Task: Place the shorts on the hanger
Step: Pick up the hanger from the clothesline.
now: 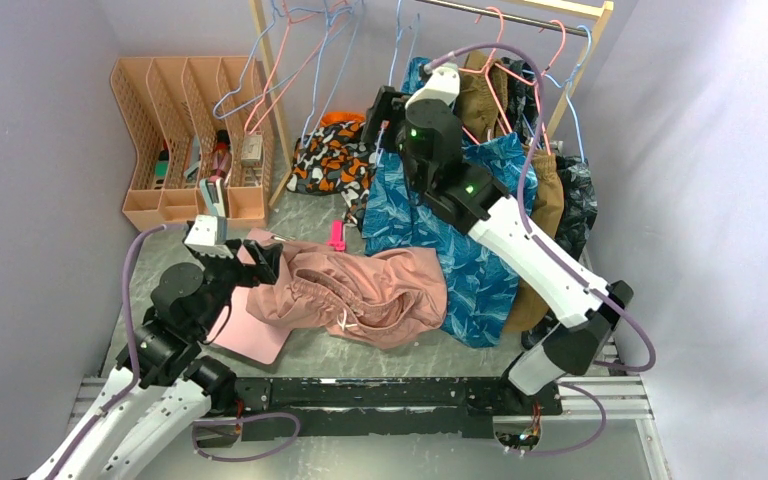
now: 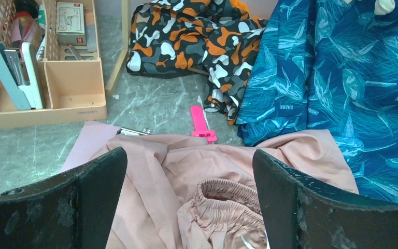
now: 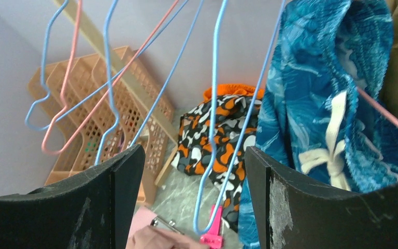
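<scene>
Dusty-pink, soft and heavily creased, the shorts (image 1: 350, 292) lie in a baggy heap on the grey marbled tabletop (image 1: 305, 215). Their gathered elastic waistband shows as a ruffled ridge, and their left end overlaps a flat pink board (image 1: 255, 338). The left gripper (image 1: 265, 262) sits at that left end, over the fabric. The right gripper (image 1: 375, 118) is raised at the back, well apart from the shorts, among clothes hanging from a metal rail (image 1: 520, 12) and in front of a blue shark-print garment (image 1: 465, 265).

In the left wrist view, the left gripper's two black, scuffed fingers (image 2: 83, 207) are spread wide. The shorts' loose folds and ruched waistband lie between and beneath them; whether the pads touch the cloth cannot be told. Beyond lie a small bright-pink plastic clip (image 2: 202, 124), a crumpled orange, black and white camouflage cloth (image 2: 186, 36) and a peach lattice-walled organiser (image 2: 72, 88).

In the right wrist view, the right gripper's fingers are likewise spread apart. The hanger (image 3: 212, 114), thin light-blue wire, hangs down between them, with its rounded corner at the bottom and no visible contact with either finger. Other blue and pink wire hangers (image 3: 67, 78) dangle to the left, and a white drawstring (image 3: 331, 140) hangs on the blue garment at the right.
</scene>
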Controlling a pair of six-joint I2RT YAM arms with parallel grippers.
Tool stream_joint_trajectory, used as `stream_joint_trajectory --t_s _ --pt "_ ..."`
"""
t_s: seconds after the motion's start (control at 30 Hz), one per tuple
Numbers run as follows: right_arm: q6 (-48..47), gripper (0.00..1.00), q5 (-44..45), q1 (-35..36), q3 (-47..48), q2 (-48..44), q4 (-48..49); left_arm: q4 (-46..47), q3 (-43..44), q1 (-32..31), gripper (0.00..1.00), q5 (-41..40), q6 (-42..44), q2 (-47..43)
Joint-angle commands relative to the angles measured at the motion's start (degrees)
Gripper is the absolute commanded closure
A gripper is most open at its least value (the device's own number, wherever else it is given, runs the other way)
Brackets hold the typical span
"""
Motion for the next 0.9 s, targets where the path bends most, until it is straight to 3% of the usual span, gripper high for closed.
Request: stream_joint_trajectory --t_s 0.0,0.37,0.87 --pt "1.47 0.25 -0.73 -2.96 4.87 2.81 -1.07 1.86 0.88 0.24 0.06 1.17 1.11 0.90" --pt "0.40 0.31 -0.77 -4.41 9.46 9.57 -2.93 2.44 0.62 0.23 0.07 2.63 1.32 0.88" --pt "-1.30 0.78 -0.42 -4.94 7.97 9.70 -2.00 3.19 0.53 0.19 0.10 4.65 1.99 2.05"
